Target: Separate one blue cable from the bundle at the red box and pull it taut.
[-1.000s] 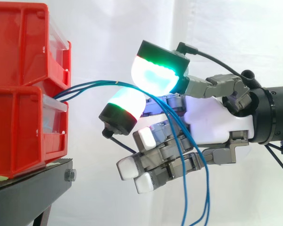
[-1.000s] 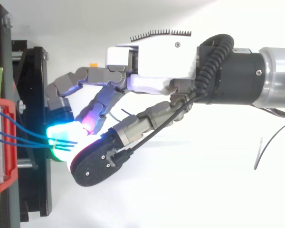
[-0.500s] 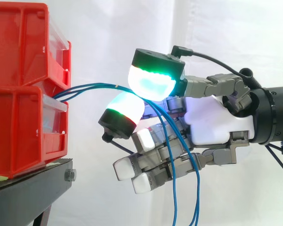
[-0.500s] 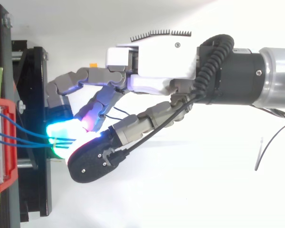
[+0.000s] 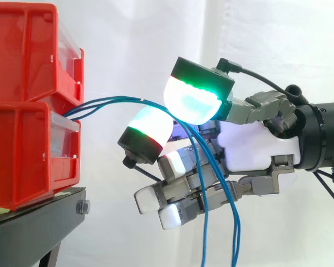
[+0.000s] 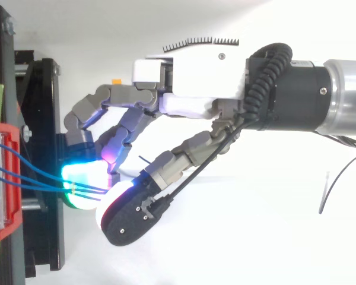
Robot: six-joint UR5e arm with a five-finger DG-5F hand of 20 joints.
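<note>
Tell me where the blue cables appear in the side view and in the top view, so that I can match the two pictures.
Side view: the blue cables leave the red bins at left, arc right to the hand, then hang to the bottom edge.
Top view: left of centre, the blue cables run from the red bins at the left edge to the hand.
Shared landmark: the red bins.
</note>
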